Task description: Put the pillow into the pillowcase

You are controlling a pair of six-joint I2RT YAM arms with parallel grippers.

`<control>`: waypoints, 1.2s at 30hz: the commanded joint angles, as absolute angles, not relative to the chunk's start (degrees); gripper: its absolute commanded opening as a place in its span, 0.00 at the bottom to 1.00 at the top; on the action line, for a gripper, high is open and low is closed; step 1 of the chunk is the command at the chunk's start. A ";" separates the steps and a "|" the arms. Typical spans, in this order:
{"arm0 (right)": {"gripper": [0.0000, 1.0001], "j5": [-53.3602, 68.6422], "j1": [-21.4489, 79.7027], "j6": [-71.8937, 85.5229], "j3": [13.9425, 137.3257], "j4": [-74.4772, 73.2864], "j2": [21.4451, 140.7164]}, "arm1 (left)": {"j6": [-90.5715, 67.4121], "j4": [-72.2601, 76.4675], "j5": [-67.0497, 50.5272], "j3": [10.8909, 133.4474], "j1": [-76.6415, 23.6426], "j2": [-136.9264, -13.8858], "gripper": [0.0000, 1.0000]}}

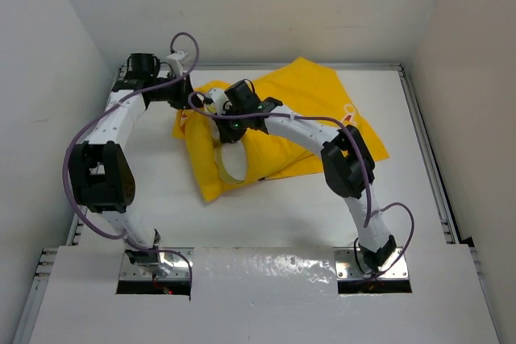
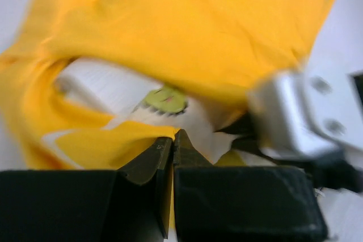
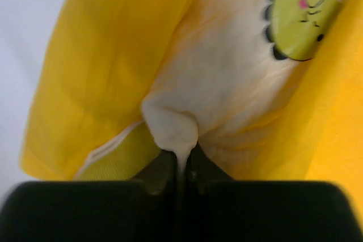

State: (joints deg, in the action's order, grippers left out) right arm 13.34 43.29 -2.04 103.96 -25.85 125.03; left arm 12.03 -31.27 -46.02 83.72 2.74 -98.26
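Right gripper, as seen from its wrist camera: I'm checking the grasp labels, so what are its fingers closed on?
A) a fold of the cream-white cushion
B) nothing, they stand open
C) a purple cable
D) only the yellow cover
A: in the right wrist view the right gripper is pinched shut on a tuck of the pillow, its white fabric bunched between the fingertips, with the yellow pillowcase lying around it.
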 commanded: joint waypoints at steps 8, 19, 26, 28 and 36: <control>0.76 23.47 36.13 26.27 90.29 3.84 113.05 | 20.93 -31.29 -49.57 77.26 3.24 -93.16 0.00; 0.00 13.89 38.49 38.84 104.04 5.81 126.45 | 19.07 -30.85 -40.54 79.19 6.59 -92.64 0.00; 0.00 11.69 40.69 44.64 110.13 -3.86 138.51 | 12.83 -24.88 -41.04 80.76 6.86 -93.25 0.00; 0.00 9.33 40.69 45.87 106.80 -2.64 138.78 | 13.09 -25.22 -44.28 82.34 6.86 -92.90 0.00; 0.00 -14.00 39.99 55.96 127.35 -5.28 147.58 | 28.63 -45.42 -51.32 81.23 -2.10 -93.87 0.00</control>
